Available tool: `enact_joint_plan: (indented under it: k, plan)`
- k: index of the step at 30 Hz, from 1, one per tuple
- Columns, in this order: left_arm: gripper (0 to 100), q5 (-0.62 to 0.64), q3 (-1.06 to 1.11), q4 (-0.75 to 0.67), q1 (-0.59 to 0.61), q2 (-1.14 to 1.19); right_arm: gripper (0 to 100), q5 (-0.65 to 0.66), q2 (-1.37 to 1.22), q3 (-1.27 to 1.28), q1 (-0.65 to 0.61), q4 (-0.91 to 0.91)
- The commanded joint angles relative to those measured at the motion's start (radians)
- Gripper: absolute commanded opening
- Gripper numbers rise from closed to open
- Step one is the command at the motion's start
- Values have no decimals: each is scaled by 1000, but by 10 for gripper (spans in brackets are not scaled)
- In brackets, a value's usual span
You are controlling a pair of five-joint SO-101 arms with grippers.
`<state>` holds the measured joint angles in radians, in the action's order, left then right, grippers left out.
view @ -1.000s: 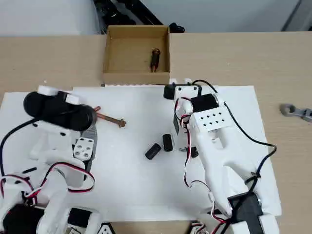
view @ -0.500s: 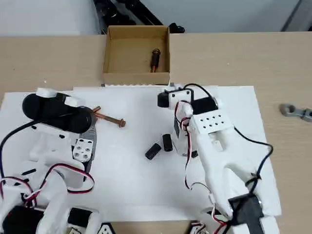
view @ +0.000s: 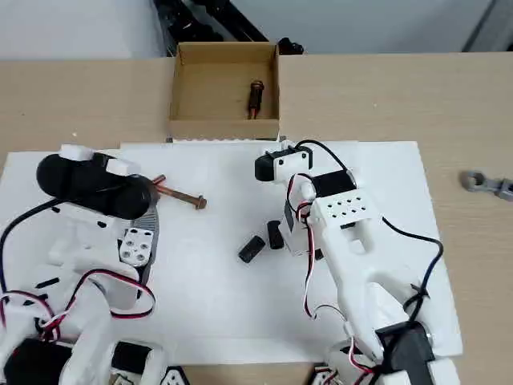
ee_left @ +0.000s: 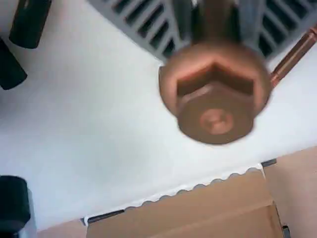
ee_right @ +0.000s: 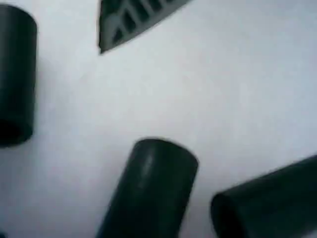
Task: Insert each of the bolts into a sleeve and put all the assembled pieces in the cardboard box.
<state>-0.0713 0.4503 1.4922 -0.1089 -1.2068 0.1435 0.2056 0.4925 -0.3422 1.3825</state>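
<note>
My left gripper [view: 156, 192] sits at the left of the white mat, shut on a copper bolt [ee_left: 215, 94] whose hex head bulks between the grey fingers [ee_left: 148, 25]. A second bolt [view: 183, 196] lies on the mat right beside it, and its shaft [ee_left: 293, 52] runs past the held head. Three black sleeves lie mid-mat: one [view: 251, 249], one [view: 276, 235] and one [view: 319, 253] partly under the right arm. My right gripper [view: 282, 228] hangs open just above them, with one fingertip [ee_right: 131, 20] over the sleeves [ee_right: 148, 188]. An assembled piece [view: 256, 96] lies in the cardboard box [view: 186, 88].
The white mat [view: 216, 313] covers the table's middle, and the box stands at its far edge. A metal wrench [view: 485, 183] lies on the bare wood at the far right. Cables trail from both arms near the front edge.
The right arm has swung left and dropped toward the sleeves, its wrist now over the middle one. The left arm and its bolt have barely moved.
</note>
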Motion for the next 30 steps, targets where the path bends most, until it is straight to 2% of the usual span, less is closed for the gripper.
enact_joint_plan:
  k: [1,18,30]
  plan:
    - [6,-3,-7,3,0,-8,235,20,30,0,15,-7]
    - [6,-2,-7,2,0,-6,235,17,27,224,15,-297]
    - [6,-2,-7,5,0,-8,234,21,27,307,15,-418]
